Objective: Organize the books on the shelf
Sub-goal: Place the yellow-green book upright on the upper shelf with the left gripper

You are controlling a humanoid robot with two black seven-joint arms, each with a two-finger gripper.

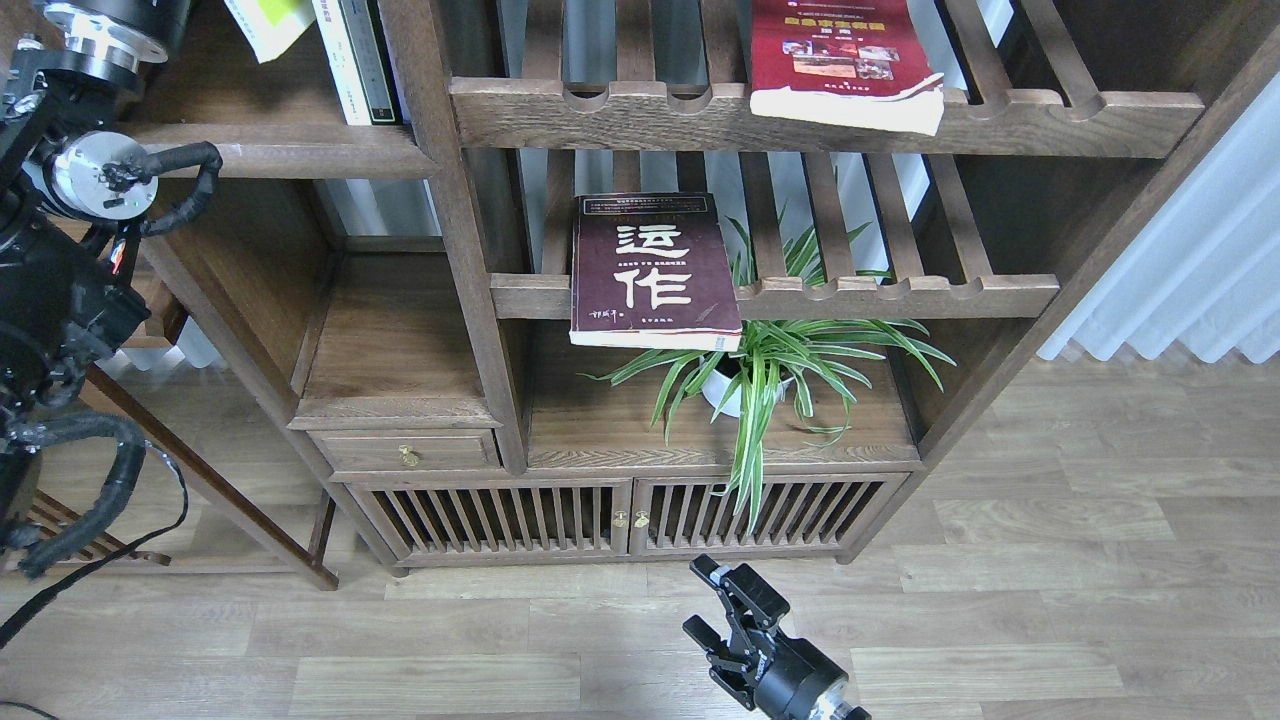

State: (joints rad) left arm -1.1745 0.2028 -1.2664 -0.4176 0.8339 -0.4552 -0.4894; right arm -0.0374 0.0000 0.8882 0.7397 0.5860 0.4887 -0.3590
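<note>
Left arm raised at frame edge, its claw out of sight; yellow-green book held in it, being put onto the solid shelf. Maroon book and red book overhang slatted racks, could slide off if nudged. Right gripper low, fingers parted, empty.

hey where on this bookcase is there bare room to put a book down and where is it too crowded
Bare: the solid board left of the maroon book, above the small drawer. Also the lower board's left half, beside the spider plant, though the book overhangs it. Crowded: around the plant's leaves, and the top-left shelf where the yellow-green book is being put.
</note>
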